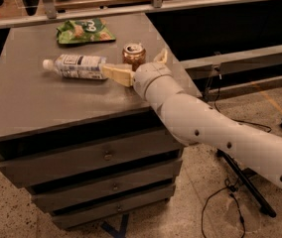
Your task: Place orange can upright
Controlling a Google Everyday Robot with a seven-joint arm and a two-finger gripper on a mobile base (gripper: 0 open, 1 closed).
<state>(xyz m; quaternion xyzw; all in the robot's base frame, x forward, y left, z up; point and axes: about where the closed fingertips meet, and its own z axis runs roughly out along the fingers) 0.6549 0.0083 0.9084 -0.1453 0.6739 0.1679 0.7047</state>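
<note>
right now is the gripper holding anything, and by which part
Nothing looks held: the gripper is open, fingers spread either side of the orange can standing upright on the cabinet.

The arm (205,128) is a thick, smooth off-white tube with rounded joints and small dark screw holes. Its end effector (135,63), over the bench (41,108), has two tan fingers (116,74) spread apart
</note>
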